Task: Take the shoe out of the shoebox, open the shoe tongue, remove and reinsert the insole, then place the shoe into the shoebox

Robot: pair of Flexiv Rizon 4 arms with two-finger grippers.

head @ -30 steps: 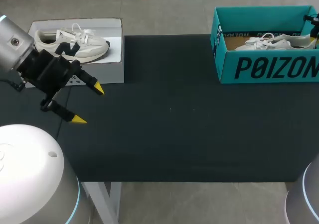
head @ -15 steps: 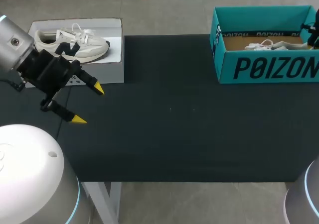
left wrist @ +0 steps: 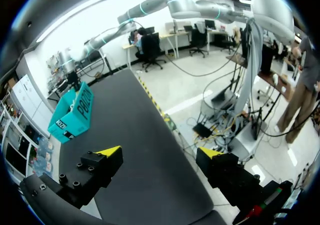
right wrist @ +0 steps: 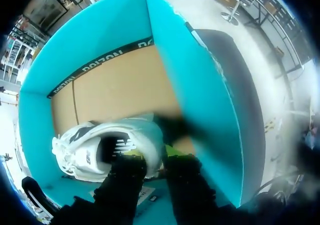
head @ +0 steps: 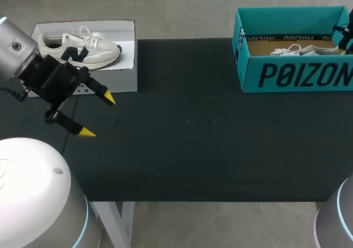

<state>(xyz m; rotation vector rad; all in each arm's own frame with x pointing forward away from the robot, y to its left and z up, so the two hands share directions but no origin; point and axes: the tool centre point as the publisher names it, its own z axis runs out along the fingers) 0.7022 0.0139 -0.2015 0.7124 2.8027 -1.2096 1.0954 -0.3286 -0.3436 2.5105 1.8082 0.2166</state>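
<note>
Your right gripper (right wrist: 150, 154) pinches the heel of the shoe (right wrist: 85, 145) inside the shoebox (right wrist: 195, 85); your left gripper (head: 99, 115) hangs wide open.

shoebox (head: 298, 74) showing teal walls with black lettering, tan floor | shoe (right wrist: 100, 145) showing white, dark logo | table (head: 193, 143) showing black | left gripper (head: 98, 114) showing black, yellow tips | second shoe (head: 77, 48) showing cream, navy logo

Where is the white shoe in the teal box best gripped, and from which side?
Probably at the heel rim of the shoe, coming from above: the walls of the box close off every side, and the open collar offers a thin edge to pinch.
</note>
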